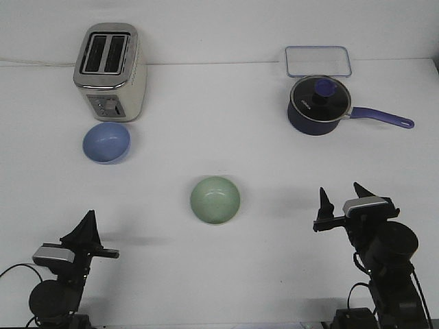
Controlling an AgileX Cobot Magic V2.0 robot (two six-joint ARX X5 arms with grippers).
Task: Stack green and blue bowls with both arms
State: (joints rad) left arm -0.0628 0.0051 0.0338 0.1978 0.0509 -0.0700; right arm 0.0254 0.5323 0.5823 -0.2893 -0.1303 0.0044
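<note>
The white table (219, 288) carries two bowls, both upright and separate. The blue bowl (106, 142) sits toward the far left corner, just in front of the toaster (110, 70). The green bowl (215, 199) sits near the table's middle, well apart from the blue one. A dark saucepan (319, 104) with its lid on stands toward the far right corner, handle pointing at the right edge, with a clear rectangular lid (319, 61) just behind it. The left gripper (86, 232) hangs at the near left corner, its fingers shut together, holding nothing. The right gripper (343, 197) hangs at the near right corner, fingers spread, holding nothing.
</note>
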